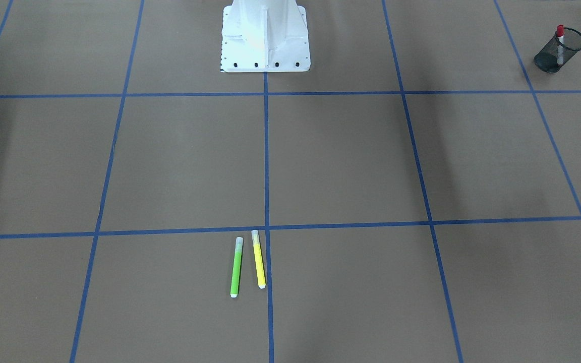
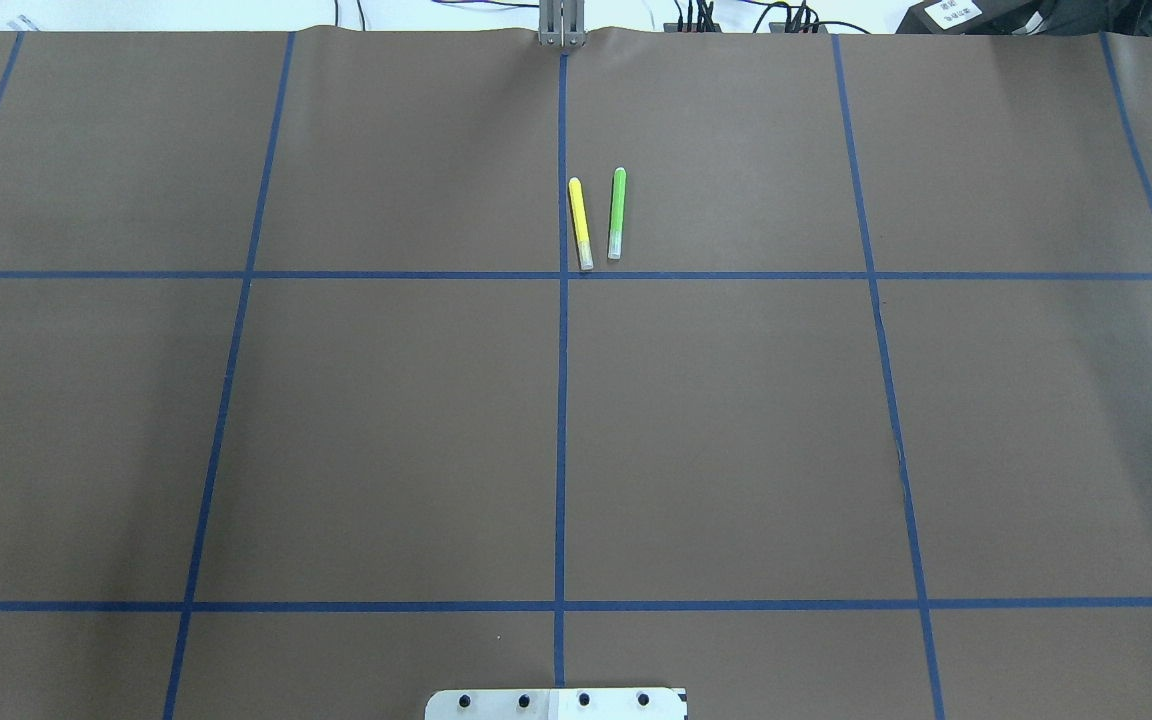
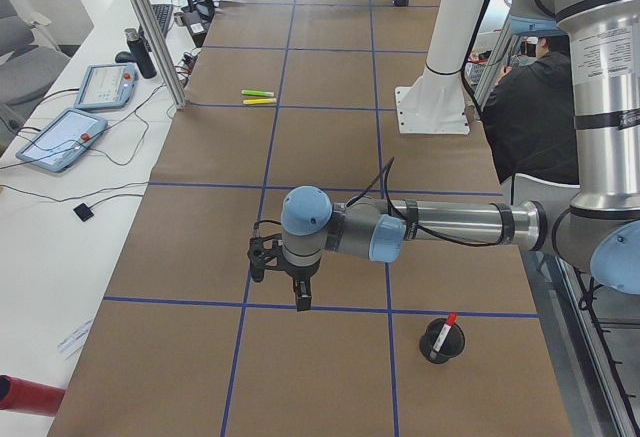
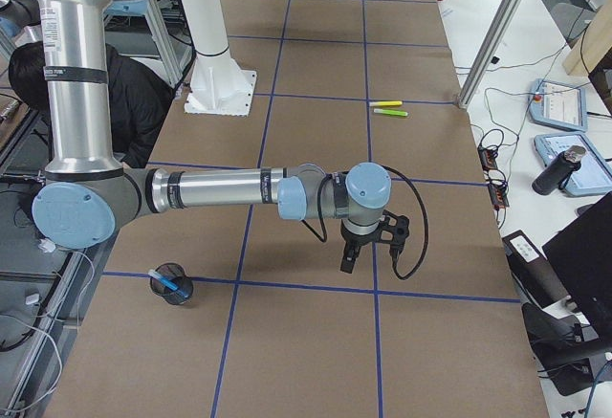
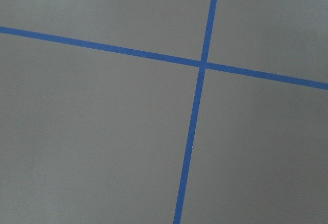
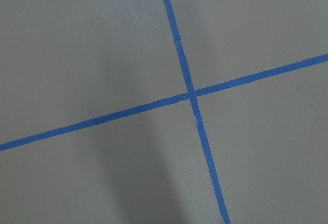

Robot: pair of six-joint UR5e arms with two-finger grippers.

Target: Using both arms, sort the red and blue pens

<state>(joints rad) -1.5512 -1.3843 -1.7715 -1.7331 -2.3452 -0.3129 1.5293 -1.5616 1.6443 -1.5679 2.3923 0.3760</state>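
The red pen [image 1: 560, 33] stands upright in a black mesh cup [image 1: 559, 50] at the table end on my left; the exterior left view shows this red pen [image 3: 449, 321] too. A blue pen [image 4: 168, 285] lies in another mesh cup [image 4: 172, 283] at the end on my right. My left gripper [image 3: 302, 301] hangs over bare table near that cup, seen only in the exterior left view, and is open. My right gripper [image 4: 348, 263] likewise shows only in the exterior right view. Both wrist views show only brown table and blue tape.
A green highlighter [image 2: 617, 212] and a yellow highlighter [image 2: 580, 222] lie side by side at the far middle of the table. The white robot base [image 1: 265, 35] stands at the near edge. A person [image 3: 530, 107] sits behind the robot. Tablets and cables lie along the operators' side.
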